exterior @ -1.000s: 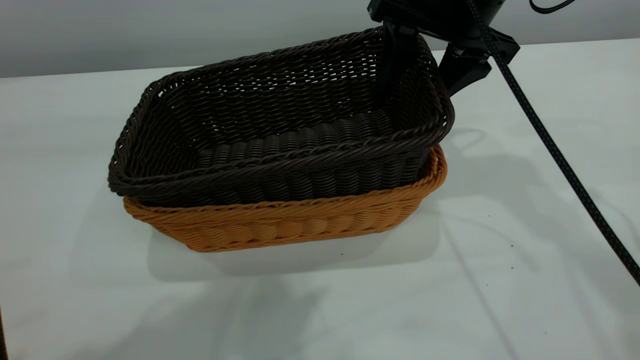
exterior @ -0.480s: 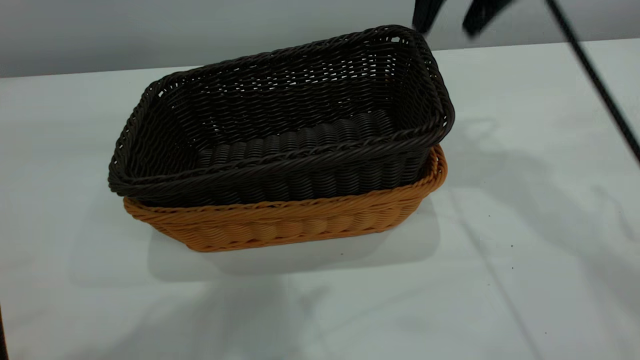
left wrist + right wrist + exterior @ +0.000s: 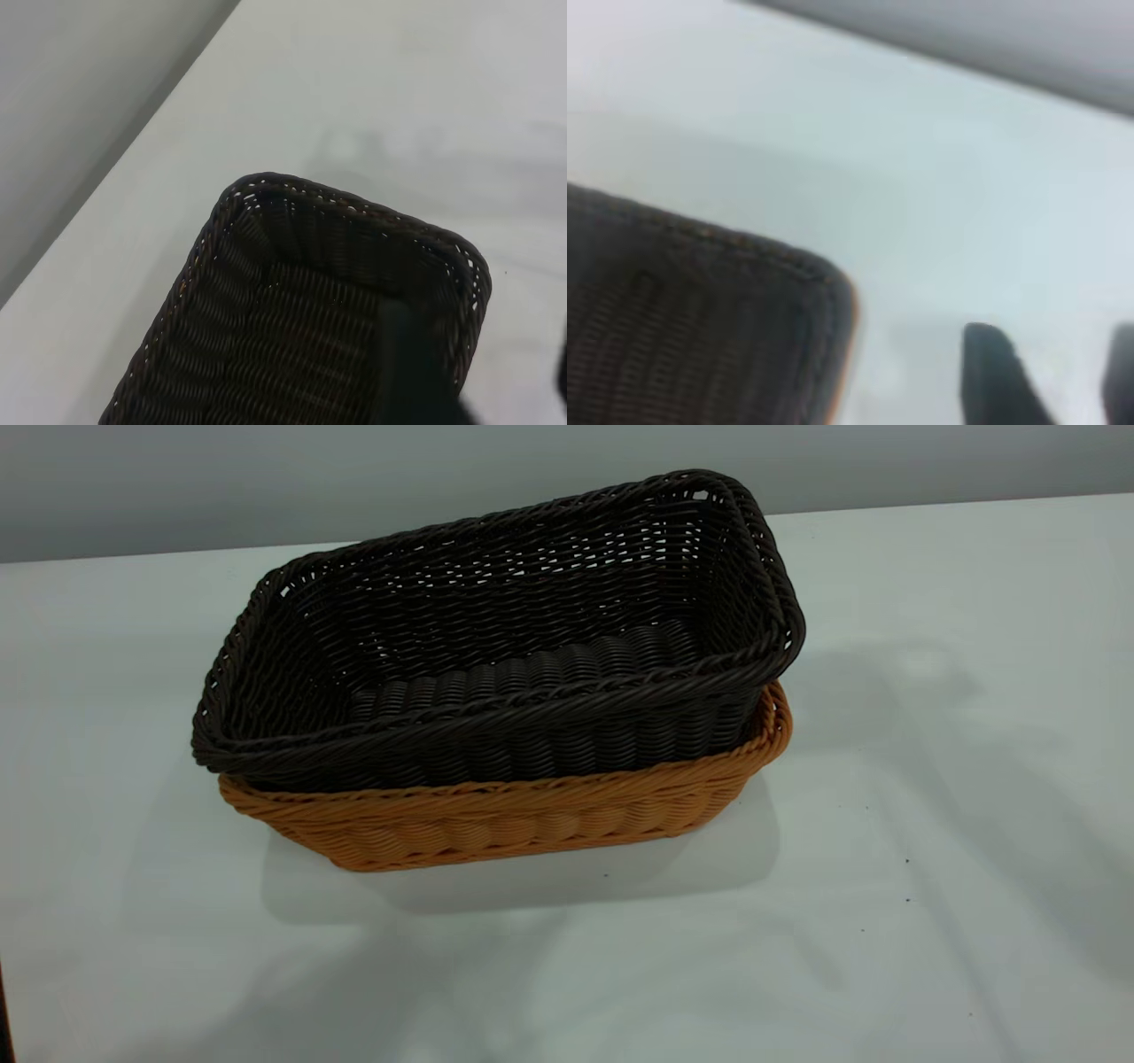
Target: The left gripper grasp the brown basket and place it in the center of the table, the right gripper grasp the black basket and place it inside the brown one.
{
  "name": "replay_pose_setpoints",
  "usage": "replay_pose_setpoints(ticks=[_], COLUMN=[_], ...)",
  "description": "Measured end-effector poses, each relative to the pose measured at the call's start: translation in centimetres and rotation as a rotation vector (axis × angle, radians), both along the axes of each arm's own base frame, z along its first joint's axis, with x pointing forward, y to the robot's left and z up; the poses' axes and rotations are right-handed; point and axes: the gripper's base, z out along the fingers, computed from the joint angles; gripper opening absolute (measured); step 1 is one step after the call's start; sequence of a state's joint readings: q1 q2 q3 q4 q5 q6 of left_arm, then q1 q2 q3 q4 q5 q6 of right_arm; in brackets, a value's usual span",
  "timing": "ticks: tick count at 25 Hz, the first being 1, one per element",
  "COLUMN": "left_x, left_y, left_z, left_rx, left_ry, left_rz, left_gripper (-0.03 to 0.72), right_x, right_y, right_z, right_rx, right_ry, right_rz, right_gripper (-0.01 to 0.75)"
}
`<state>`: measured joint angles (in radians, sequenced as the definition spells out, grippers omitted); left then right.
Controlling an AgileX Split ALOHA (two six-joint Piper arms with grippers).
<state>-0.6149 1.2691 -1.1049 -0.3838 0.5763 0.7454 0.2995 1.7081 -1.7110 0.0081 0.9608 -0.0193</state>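
The black basket [image 3: 496, 629] sits nested inside the brown basket [image 3: 496, 824] in the middle of the table [image 3: 930, 779], with its rim standing above the brown rim. Neither gripper shows in the exterior view. In the left wrist view the left gripper [image 3: 485, 376] is open and empty above one short end of the black basket [image 3: 292, 310], with one finger [image 3: 407, 363] showing in front of the basket. In the right wrist view the right gripper [image 3: 1059, 381] is open and empty over bare table beside a corner of the black basket [image 3: 700, 328].
A grey wall [image 3: 266, 478] runs along the table's far edge. Bare tabletop lies on all sides of the baskets, with a few tiny dark specks [image 3: 906, 861] at the right.
The right gripper, which straddled the black basket's right end wall a second ago, has risen up and out of the exterior view. The baskets have not moved.
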Motion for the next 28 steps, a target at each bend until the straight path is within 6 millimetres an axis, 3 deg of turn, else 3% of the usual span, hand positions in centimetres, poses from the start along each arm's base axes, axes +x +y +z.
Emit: replay_pose_setpoints(ticks=[4, 7, 12, 19, 23, 28], left_x=[-0.1, -0.5, -2.0, -2.8, -3.3, -5.1], left_y=[0.1, 0.5, 2.0, 4.6, 5.6, 6.5], left_z=[0.4, 1.5, 3.7, 4.8, 3.5, 2.2], left_rx=[-0.037, -0.077, -0.133, -0.102, -0.013, -0.011], left_ry=[0.005, -0.042, -0.114, -0.144, -0.116, -0.170], left_rz=[0.031, 0.046, 0.090, 0.270, 0.392, 0.462], left_gripper=[0.075, 0.013, 0.001, -0.001, -0.001, -0.001], right_x=[-2.2, -4.0, -7.1, -13.8, -18.0, -23.3], right_y=[-0.7, -1.3, -2.8, -6.0, -8.1, -10.4], right_z=[3.3, 5.6, 8.8, 11.4, 11.2, 9.7], right_rx=[0.011, 0.021, 0.002, -0.008, -0.072, -0.149], right_ry=[-0.089, -0.168, -0.368, -0.601, -0.689, -0.764], right_rz=[0.021, 0.021, 0.003, -0.100, -0.165, -0.198], right_gripper=[0.035, 0.006, 0.001, 0.002, 0.002, 0.003])
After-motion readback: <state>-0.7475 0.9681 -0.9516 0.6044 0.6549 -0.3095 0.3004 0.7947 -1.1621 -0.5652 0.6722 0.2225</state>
